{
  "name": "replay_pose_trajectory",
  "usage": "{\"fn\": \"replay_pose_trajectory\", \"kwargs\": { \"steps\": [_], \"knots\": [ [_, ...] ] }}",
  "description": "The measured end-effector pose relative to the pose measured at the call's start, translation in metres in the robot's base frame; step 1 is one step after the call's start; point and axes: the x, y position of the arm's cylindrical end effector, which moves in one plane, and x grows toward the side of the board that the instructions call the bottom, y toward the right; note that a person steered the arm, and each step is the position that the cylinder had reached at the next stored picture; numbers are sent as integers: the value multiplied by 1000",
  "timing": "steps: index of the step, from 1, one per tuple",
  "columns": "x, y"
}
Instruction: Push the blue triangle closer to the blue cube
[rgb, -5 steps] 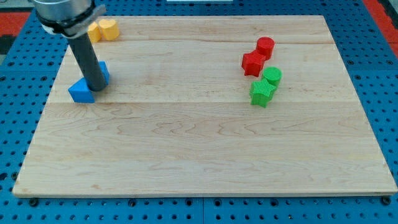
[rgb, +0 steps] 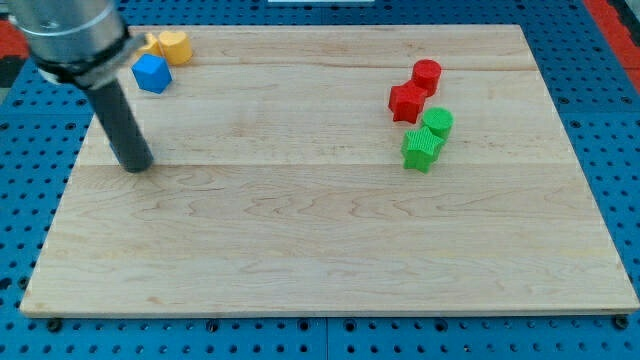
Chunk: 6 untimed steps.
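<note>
One blue block (rgb: 152, 73), which looks like a cube, lies near the view's top left, just below the yellow blocks. No second blue block shows; the blue triangle is out of sight, and I cannot tell if the rod hides it. My tip (rgb: 137, 166) rests on the board (rgb: 320, 250) at the view's left, well below the blue block and slightly left of it, touching no block.
Two yellow blocks (rgb: 168, 45) sit at the board's top left edge. Two red blocks (rgb: 414, 90) and two green blocks (rgb: 428, 137) cluster at the view's right. The rod's body leans up and left from the tip.
The two blue blocks were by my tip at the left. Now one blue block sits higher, near the yellow blocks, the other is gone from view. My rod has shifted left and slightly down.
</note>
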Motion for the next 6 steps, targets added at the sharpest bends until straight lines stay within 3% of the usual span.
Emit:
{"fn": "replay_pose_trajectory", "kwargs": {
  "steps": [2,4,6],
  "knots": [
    [-66,-7],
    [-55,-33],
    [-111,-31]
  ]
}}
